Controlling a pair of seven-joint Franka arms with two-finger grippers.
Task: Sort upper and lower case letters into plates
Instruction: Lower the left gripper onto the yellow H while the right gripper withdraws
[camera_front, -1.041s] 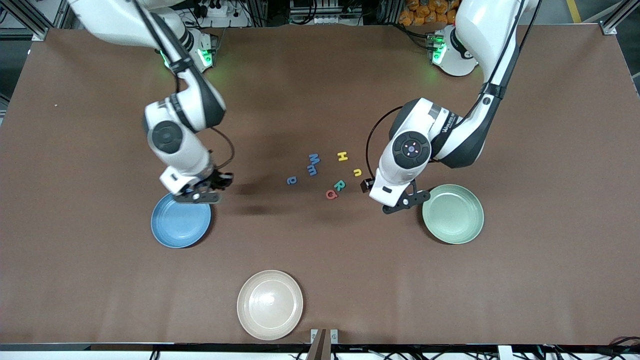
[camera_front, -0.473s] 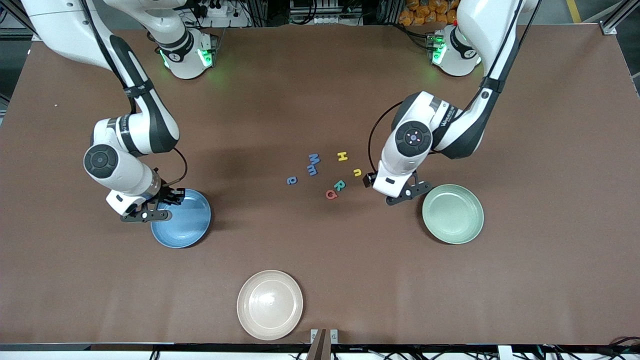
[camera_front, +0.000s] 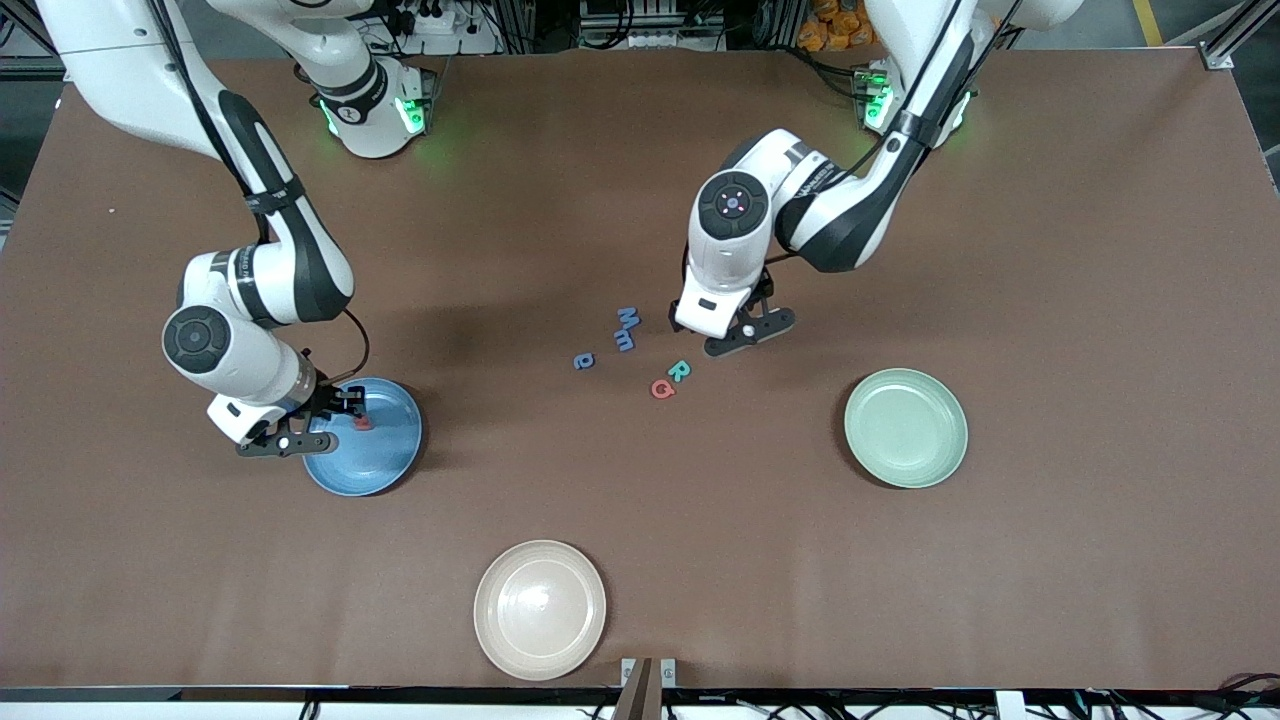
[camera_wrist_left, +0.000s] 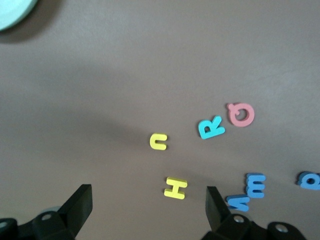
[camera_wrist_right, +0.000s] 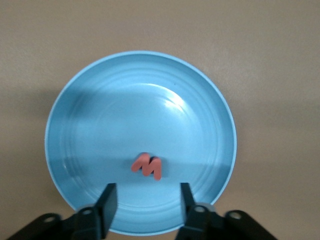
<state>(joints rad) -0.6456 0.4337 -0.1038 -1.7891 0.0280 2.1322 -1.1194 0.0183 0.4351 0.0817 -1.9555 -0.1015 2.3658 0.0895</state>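
Observation:
The blue plate (camera_front: 385, 455) lies toward the right arm's end and holds a red letter M (camera_front: 362, 422), which also shows in the right wrist view (camera_wrist_right: 147, 166). My right gripper (camera_front: 300, 430) hangs open and empty over that plate's rim (camera_wrist_right: 220, 125). The pale green plate (camera_front: 905, 428) lies empty toward the left arm's end. My left gripper (camera_front: 748, 333) hangs open and empty over a yellow H (camera_wrist_left: 175, 188) and a yellow n (camera_wrist_left: 158, 141), both hidden in the front view. Blue M (camera_front: 627, 318), m (camera_front: 624, 341) and a (camera_front: 584, 361), a teal R (camera_front: 678, 371) and a pink round letter (camera_front: 662, 389) lie mid-table.
A cream-white plate (camera_front: 540, 610) lies empty near the table's front edge. The green plate's rim shows in a corner of the left wrist view (camera_wrist_left: 12, 7).
My right gripper moved across the blue plate toward the right arm's end, and the red M now lies in the plate. My left gripper moved from beside the green plate to over the letters.

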